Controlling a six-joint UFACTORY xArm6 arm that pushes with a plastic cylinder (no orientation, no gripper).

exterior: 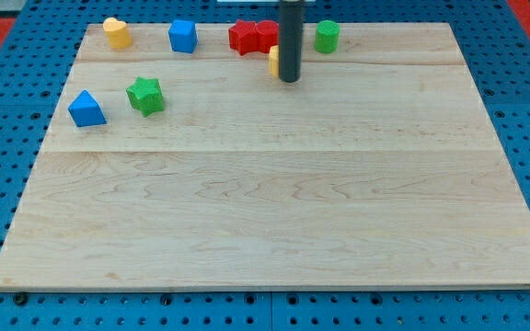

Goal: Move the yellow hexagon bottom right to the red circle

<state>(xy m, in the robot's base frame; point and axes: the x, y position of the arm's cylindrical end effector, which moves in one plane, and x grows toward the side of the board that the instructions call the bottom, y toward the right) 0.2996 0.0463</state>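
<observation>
The yellow hexagon (273,61) sits near the view's top centre, mostly hidden behind my rod; only its left edge shows. My tip (289,79) rests on the board right in front of it, touching or nearly touching it. The red circle (267,35) lies just above the hexagon, partly hidden by the rod, with another red block (242,37) of star-like shape pressed against its left side.
A green cylinder (327,36) stands right of the rod. A blue block (183,36) and a yellow heart-like block (116,32) lie along the top edge. A green star (144,95) and a blue triangle (86,108) sit at the left. The wooden board (274,202) carries them all.
</observation>
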